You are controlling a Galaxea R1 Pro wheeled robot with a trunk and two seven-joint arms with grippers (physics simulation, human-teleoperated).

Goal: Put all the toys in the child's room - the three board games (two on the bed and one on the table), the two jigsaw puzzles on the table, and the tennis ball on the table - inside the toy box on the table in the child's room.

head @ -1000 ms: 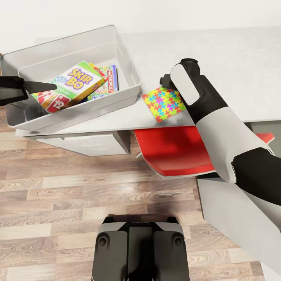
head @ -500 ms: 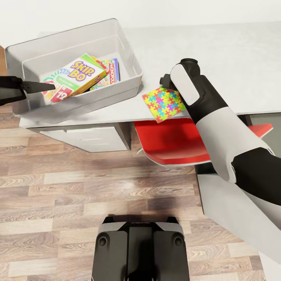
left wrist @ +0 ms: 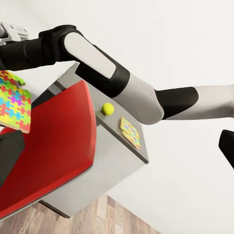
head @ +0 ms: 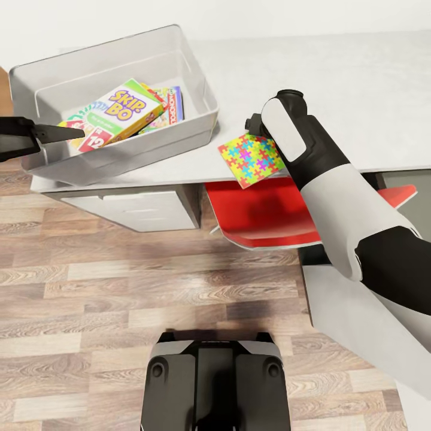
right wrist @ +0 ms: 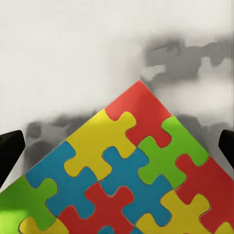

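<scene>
The toy box (head: 202, 129) stands on the table (head: 347, 84) at the left, holding the Skip-Bo board game (head: 123, 111) and a Monopoly one (head: 173, 105). My left gripper (head: 72, 133) hovers by the box's near left wall; its fingers stand wide apart in the left wrist view. One jigsaw puzzle (head: 251, 158) overhangs the table's front edge. My right gripper (right wrist: 117, 148) holds it, a finger beside each edge of the jigsaw puzzle (right wrist: 126, 170). The tennis ball (left wrist: 107, 108) and a second puzzle (left wrist: 130, 131) lie on the lower desk section.
A red chair (head: 263, 212) is tucked under the table below the overhanging puzzle. Grey drawers (head: 137, 209) sit under the toy box. The lower desk section (head: 341, 311) runs along the right, partly behind my right arm. Wood-plank floor (head: 120, 287) lies in front of my base (head: 215, 383).
The view has shifted, so the table and toy box sit higher in the picture. The puzzle has stayed in my right gripper and overhangs the table edge more.
</scene>
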